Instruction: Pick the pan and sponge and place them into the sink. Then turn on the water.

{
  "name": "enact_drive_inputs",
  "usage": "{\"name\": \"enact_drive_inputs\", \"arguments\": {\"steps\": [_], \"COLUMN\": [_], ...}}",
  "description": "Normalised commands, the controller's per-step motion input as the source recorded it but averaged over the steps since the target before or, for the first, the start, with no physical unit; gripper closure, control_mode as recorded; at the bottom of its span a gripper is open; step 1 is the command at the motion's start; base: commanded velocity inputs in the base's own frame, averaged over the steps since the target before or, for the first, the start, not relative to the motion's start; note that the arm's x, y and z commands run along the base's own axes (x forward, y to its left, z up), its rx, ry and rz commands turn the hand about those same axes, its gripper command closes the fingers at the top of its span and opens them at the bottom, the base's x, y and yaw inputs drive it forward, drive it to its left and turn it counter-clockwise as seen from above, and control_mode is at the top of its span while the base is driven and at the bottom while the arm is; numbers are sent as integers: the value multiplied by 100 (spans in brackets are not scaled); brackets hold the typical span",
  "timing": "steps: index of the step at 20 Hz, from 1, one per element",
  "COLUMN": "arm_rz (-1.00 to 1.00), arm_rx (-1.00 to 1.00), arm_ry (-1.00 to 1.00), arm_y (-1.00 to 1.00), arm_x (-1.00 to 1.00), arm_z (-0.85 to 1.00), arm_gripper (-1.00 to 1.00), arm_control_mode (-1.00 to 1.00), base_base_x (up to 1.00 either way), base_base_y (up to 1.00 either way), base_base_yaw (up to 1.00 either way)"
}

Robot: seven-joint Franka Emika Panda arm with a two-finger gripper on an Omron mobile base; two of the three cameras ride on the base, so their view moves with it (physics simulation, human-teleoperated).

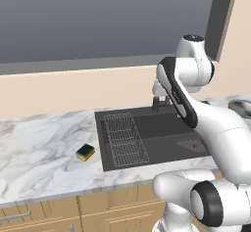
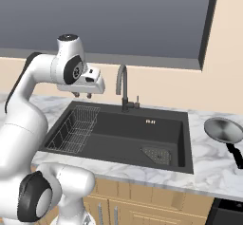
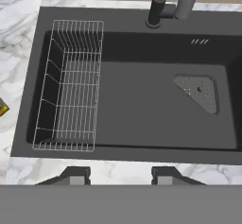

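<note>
Item, my jaws [image 3: 120, 175]: hung above the sink [image 3: 142, 109], fingertips [image 3: 75, 175] apart with a bare gap between them, nothing pinched. In the right base view the jaws [image 2: 82, 95] hung over the sink's left rear part.

Item, sink [image 2: 118, 134]: dark grey basin directly below my jaws, set into the marble tabletop [image 1: 39, 148]. Wire rack [image 3: 71, 86] in its left part, below and left of my jaws; drain plate [image 3: 198, 91] below and to my right; faucet [image 2: 122, 89] just to my right, at the back rim.

Item, sponge [image 1: 85, 152]: yellow with dark green top, on the tabletop well to the left of my jaws, near the sink's left rim.

Item, pan [image 2: 223, 130]: silver, black handle [image 2: 236, 155], on the tabletop far to the right of my jaws, beyond the sink's right rim.
</note>
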Motion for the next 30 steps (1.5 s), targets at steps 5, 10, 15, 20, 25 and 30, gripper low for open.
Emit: {"name": "enact_drive_inputs", "arguments": {"steps": [5, 10, 15, 20, 25, 30], "arm_rz": [0, 0, 0, 0, 0, 0], "arm_rx": [0, 0, 0, 0, 0, -5], "arm_ry": [0, -2, -3, 0, 0, 0], "arm_y": [-15, -39, -52, -60, -61, -54], "arm_x": [-3, -25, -20, -2, 0, 0], "arm_z": [0, 0, 0, -4, -11, -17], "arm_gripper": [-100, -100, -100, -100, -100, -100], "arm_control_mode": [-100, -100, -100, -100, -100, -100], "base_base_x": [0, 0, 0, 0, 0, 0], "base_base_y": [0, 0, 0, 0, 0, 0], "base_base_yaw": [0, 0, 0, 0, 0, 0]}}
